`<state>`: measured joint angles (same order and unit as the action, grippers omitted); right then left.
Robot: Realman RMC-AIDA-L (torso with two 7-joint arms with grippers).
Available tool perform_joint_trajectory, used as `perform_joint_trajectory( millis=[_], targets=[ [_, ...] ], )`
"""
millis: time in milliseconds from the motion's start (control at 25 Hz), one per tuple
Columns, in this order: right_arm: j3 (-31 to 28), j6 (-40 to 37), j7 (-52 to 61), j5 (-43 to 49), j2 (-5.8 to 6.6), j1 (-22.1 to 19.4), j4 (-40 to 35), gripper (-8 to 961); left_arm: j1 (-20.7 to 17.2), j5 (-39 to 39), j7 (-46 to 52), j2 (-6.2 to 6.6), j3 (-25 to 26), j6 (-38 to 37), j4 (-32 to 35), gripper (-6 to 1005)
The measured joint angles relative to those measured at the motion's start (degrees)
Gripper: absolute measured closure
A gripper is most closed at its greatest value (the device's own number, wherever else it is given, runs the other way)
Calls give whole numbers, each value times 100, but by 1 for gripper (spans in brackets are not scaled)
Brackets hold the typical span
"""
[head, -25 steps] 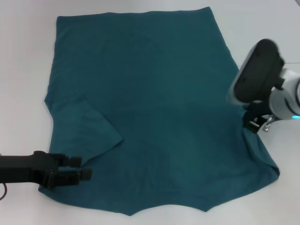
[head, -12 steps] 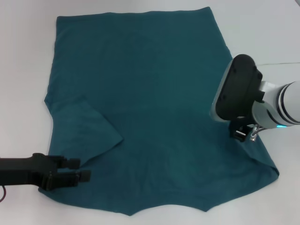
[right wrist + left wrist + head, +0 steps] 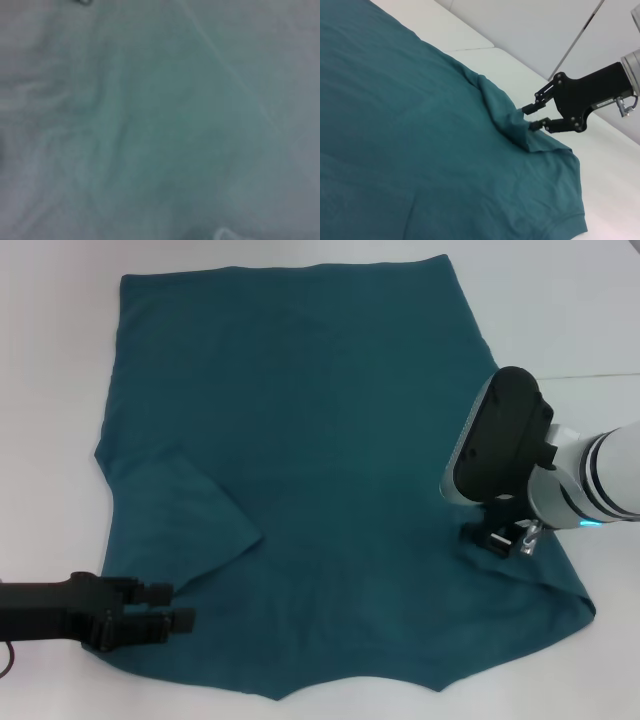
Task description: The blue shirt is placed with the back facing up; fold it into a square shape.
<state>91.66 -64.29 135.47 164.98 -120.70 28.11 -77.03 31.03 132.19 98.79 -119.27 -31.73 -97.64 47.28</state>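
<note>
Spread flat on the white table (image 3: 40,390), back up: the blue shirt (image 3: 320,440), left sleeve already turned in over the body, right sleeve not yet. Over the last second, a clear shift inward by the right gripper (image 3: 497,538) — from the shirt's right edge onto the body, dragging the sleeve cloth with it. Seen from the left wrist, right gripper (image 3: 534,117) jaws narrowed onto a raised ridge of fabric, pinching it. Hence a fold in progress: right sleeve being carried over to match the left one. Low at the near left corner, the left gripper (image 3: 165,618), barely moved, fingers close together at the shirt's edge — whether gripping cloth, cannot tell. Likely left to do: laying the right sleeve flat, then bringing the hem up toward the collar for the square.
</note>
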Motion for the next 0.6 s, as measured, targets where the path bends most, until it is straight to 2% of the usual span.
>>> perform_joint_trajectory(
  millis=[40,240,360,600],
  targets=[
    [-8,-7,0,-93,4,-10,-16,829,0,0,0,0,0,0,0,396],
    [-154,-40,-1,-440,21,-36,-31,580,-1,0,0,-7,0,0,0,396],
    [-379,-44,-1,-573,29,-66,-38,472,-8,0,-1,-9,0,0,0,396],
    [-1577,-149,-43,-1233,64,-65,-45,281,-21,-1,-20,-9,0,7,0,396]
  ],
)
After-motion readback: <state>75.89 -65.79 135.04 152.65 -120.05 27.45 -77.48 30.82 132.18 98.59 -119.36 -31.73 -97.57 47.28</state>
